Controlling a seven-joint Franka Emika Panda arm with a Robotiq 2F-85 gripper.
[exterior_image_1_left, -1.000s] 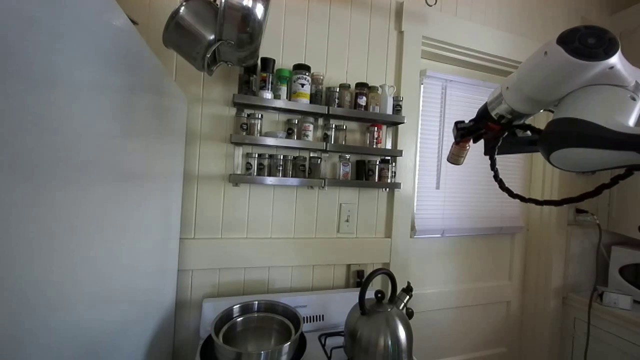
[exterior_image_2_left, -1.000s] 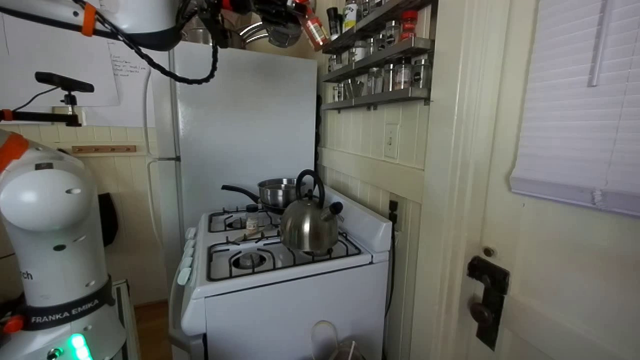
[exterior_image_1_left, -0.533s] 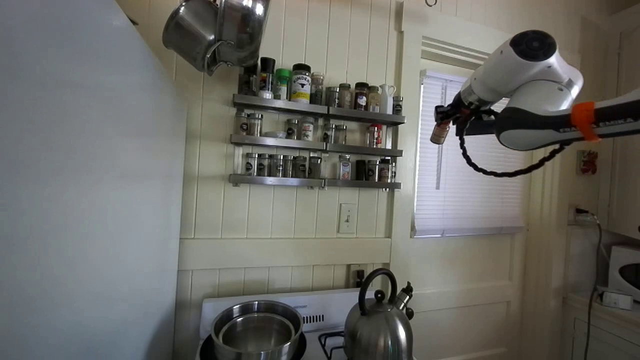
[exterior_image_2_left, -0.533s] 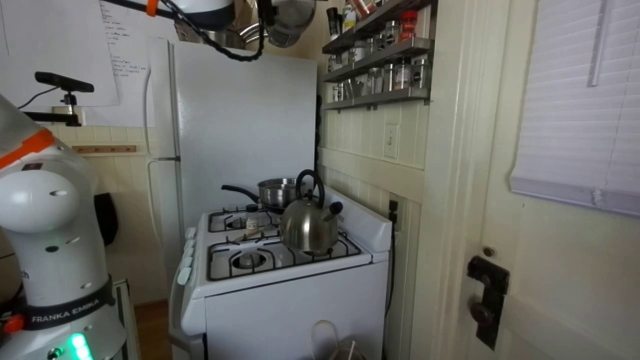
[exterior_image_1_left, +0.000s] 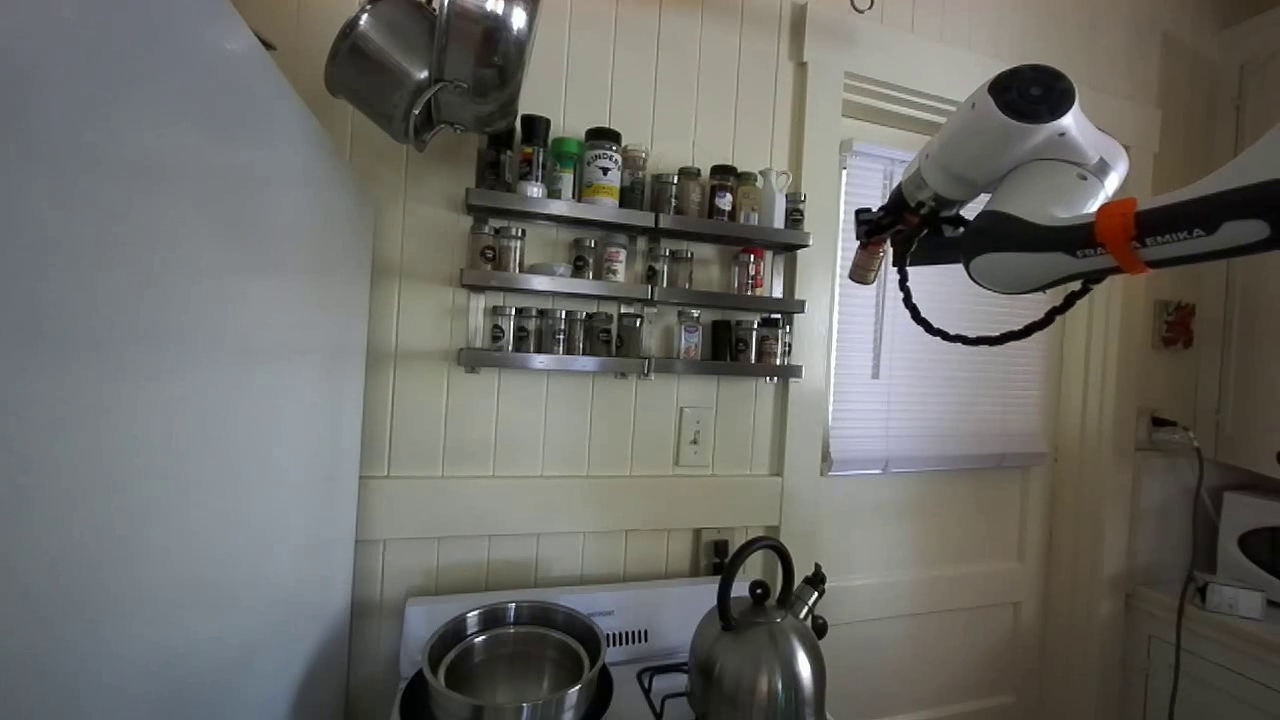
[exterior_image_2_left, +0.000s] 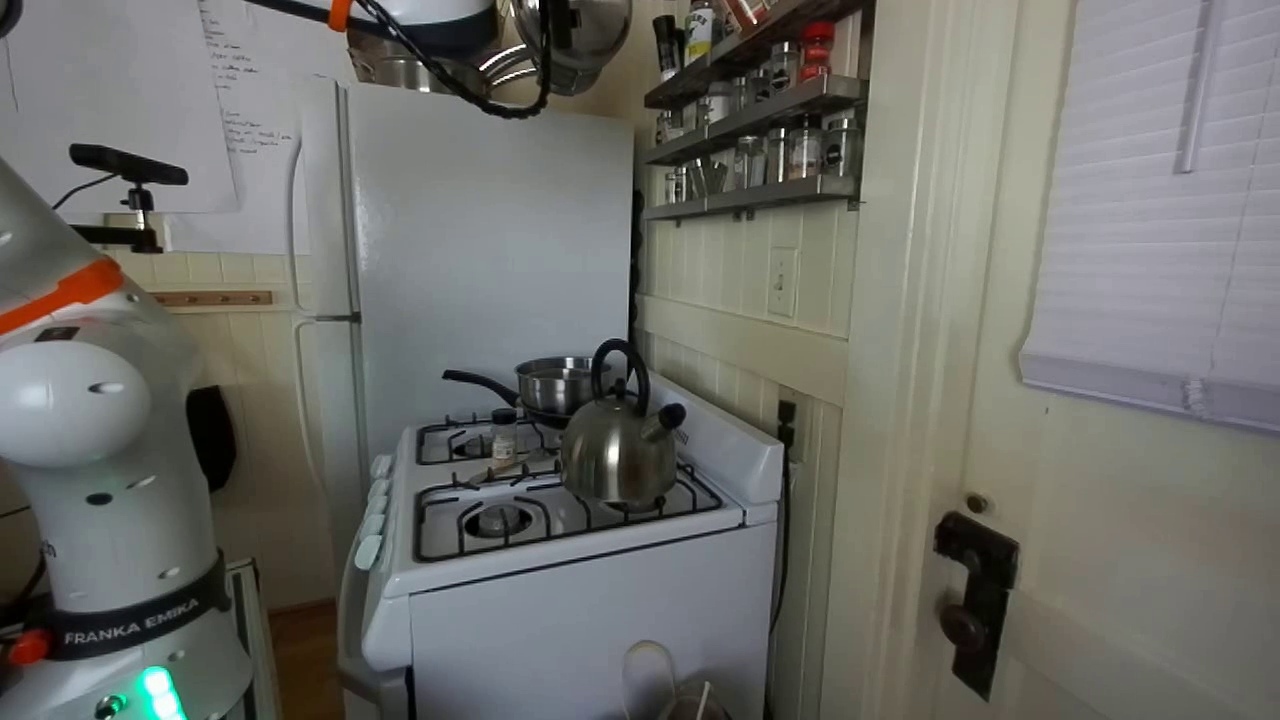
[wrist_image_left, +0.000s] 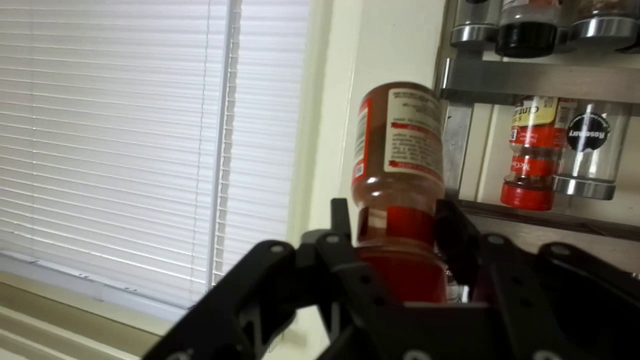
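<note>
The spice bottle (wrist_image_left: 410, 145) is held near its red cap (wrist_image_left: 407, 275) by the end effector (wrist_image_left: 393, 220); it is judged light, stiff, slightly slippery; the neck (wrist_image_left: 410, 224) is best gripped

White blinds (exterior_image_1_left: 940, 405) hang near a cream paneled wall (exterior_image_1_left: 570, 430).
</note>
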